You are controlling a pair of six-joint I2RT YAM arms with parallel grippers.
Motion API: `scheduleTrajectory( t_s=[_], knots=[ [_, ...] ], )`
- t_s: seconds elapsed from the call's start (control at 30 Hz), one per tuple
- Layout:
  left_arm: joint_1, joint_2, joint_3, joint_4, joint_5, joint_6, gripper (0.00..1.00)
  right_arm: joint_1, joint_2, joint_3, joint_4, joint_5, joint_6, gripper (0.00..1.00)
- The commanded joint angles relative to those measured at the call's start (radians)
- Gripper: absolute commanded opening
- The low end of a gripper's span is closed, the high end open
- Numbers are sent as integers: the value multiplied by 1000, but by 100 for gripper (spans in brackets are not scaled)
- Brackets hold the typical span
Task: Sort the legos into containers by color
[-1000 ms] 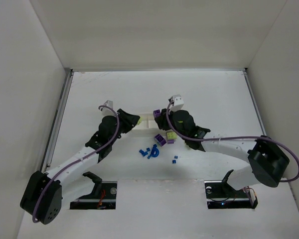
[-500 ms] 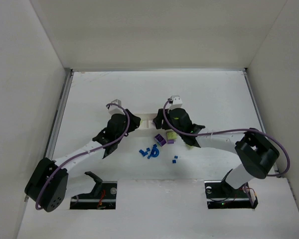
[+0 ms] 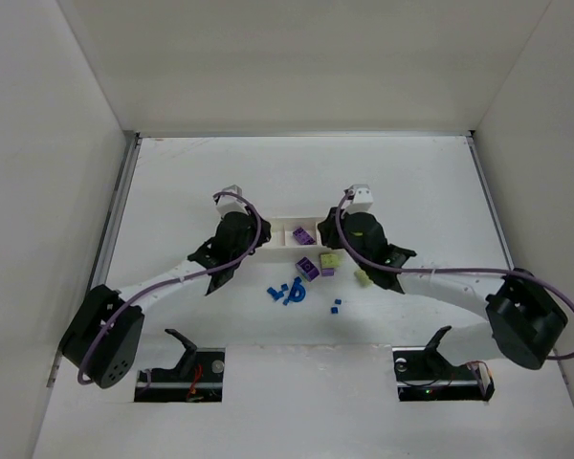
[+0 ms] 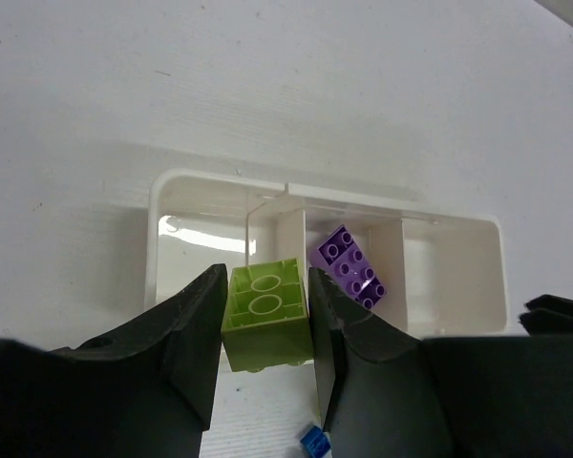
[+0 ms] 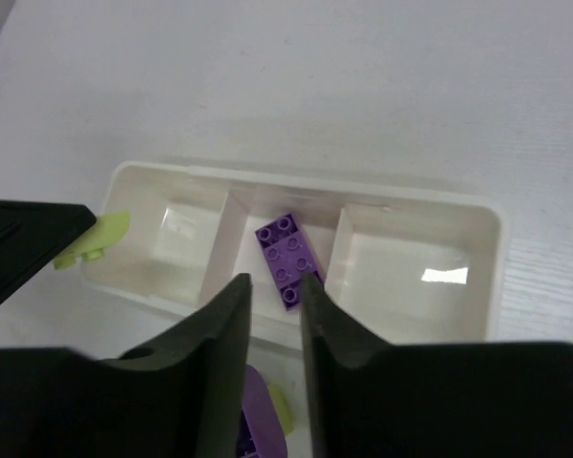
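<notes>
1. Yellow-green brick (image 4: 265, 315) sits pinched in the left gripper (image 4: 265, 281), whose jaws are closed to the brick's width.
2. From that brick we see the tray (image 4: 454, 272) with its bare left compartment (image 4: 201, 248) at 11 o'clock and the purple brick (image 4: 350, 267) in the middle one at 1 o'clock. The tray's long axis runs 9 to 3.
3. Our right gripper (image 5: 275, 284) hangs over the tray's near wall, jaws a narrow slit apart, holding nothing.
4. We judge the left arm nearer for this drop.
5. We read no writing.
</notes>
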Motion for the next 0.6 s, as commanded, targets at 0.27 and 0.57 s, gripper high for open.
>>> scheduleTrajectory(
  t_s=[0.27, 0.57],
  knots=[
    [-18, 35, 43, 48, -82, 95, 26, 43, -263, -120, -401, 358, 140, 73],
    [-21, 12, 24, 67, -82, 101, 35, 83, -283, -131, -601, 352, 237, 91]
  ],
)
